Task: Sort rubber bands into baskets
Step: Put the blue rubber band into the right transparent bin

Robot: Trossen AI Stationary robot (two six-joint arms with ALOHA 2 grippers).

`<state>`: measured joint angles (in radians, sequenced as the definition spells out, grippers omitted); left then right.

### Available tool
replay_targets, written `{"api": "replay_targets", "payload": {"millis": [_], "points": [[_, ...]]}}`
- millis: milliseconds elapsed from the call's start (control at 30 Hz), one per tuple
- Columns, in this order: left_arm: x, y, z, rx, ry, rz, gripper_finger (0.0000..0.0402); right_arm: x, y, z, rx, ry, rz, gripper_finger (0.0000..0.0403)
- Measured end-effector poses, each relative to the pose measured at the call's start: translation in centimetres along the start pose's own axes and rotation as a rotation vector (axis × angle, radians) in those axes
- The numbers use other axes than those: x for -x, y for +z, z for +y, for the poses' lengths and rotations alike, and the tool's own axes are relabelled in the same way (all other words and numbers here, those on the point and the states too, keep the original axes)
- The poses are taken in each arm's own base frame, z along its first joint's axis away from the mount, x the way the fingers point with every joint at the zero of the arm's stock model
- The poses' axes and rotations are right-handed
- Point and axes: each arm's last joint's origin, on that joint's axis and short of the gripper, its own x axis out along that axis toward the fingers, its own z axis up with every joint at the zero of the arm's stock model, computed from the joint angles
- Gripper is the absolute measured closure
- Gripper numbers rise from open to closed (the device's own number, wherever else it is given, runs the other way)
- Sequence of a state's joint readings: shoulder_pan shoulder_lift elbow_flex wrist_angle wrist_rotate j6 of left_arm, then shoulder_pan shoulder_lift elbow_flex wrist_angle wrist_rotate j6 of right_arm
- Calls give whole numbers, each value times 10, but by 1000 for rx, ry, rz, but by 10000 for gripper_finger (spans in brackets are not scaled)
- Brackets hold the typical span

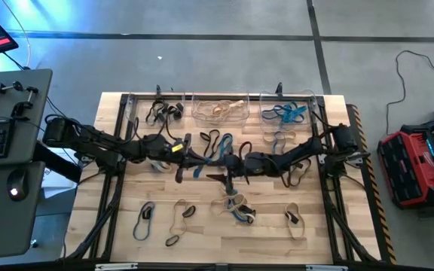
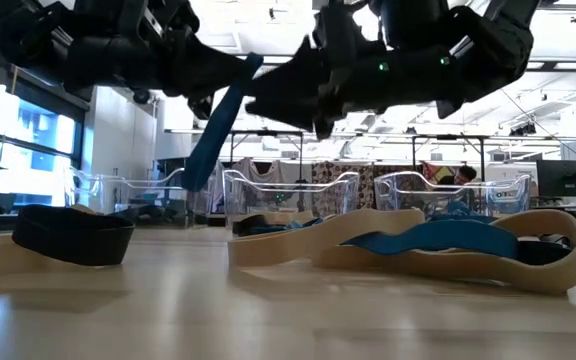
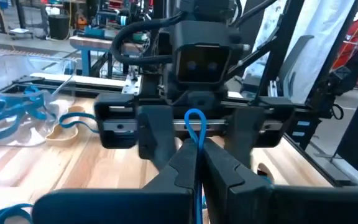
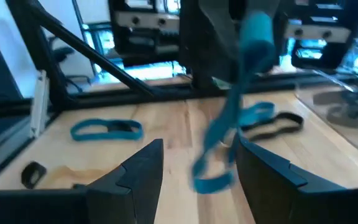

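Observation:
My left gripper (image 3: 194, 154) is shut on a blue rubber band (image 4: 229, 118) over the middle of the table (image 1: 119, 226). My right gripper (image 4: 199, 148) faces it from the table's right, open, one finger on either side of the hanging band and clear of it. Three clear baskets stand along the far edge. The left one (image 1: 159, 111) holds black bands, the middle one (image 1: 221, 110) tan bands, the right one (image 1: 288, 113) blue bands. Many loose bands (image 1: 236, 207) lie flat on the wood. My left gripper pinches the blue rubber band between its two shut fingers, level, pointing toward the table's right. A small loop of the band (image 3: 194, 122) sticks out past the fingertips. The rest (image 2: 213, 135) hangs slack below the fingers, its lower end clear of the table.
Tan, black and blue bands lie near the front edge (image 1: 181, 218) and behind the grippers (image 1: 218, 141). In the low view a tan and blue pile (image 2: 438, 240) and a black band (image 2: 73, 235) lie close by. A keyboard and mouse (image 1: 15, 183) sit left of the table.

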<state>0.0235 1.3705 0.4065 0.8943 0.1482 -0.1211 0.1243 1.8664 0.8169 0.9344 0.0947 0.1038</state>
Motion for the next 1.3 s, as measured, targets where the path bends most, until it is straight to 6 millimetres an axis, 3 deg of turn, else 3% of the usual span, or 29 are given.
{"api": "replay_targets", "payload": {"millis": [533,733,1033,1300], "points": [[0,5,0,-42,19,-57,401,-19,27,1,65,-143,-14,214],[0,5,0,-47,23,-56,401,-18,20,8,82,-156,47,214],[0,5,1,-52,26,-47,401,-13,13,21,135,-353,93,214],[0,5,1,-49,26,-48,401,-17,25,17,89,-191,-8,214]]}}
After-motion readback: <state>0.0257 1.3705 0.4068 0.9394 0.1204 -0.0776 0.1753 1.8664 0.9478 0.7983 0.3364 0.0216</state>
